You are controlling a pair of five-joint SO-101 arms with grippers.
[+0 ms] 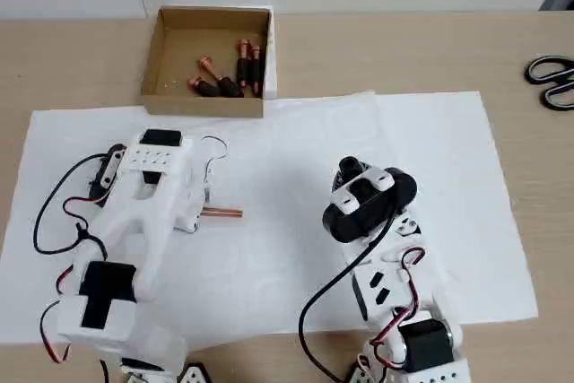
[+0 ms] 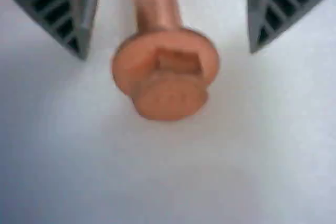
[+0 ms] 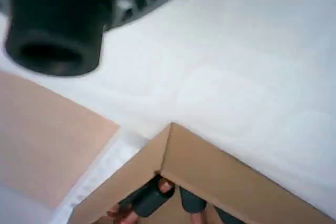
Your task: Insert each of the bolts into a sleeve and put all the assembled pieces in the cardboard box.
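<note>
We see a white sheet [image 1: 430,159] spread in front of the cardboard box [image 1: 202,103], reaching the box's front wall. The right gripper [image 1: 348,172] sits in front of the box and off past its right corner, and is closed around a black sleeve [image 3: 52,24]. The left gripper [image 2: 169,48], straight in front of the box, stands wide. It has one finger on each side of a copper bolt [image 2: 165,80] that lies flat on the sheet, touching neither. Several assembled pieces [image 1: 229,73] lie inside the box.

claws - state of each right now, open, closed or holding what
Left claw: open around the copper-coloured metal bolt, not gripping it.
Right claw: closed on a black cylindrical sleeve.
</note>
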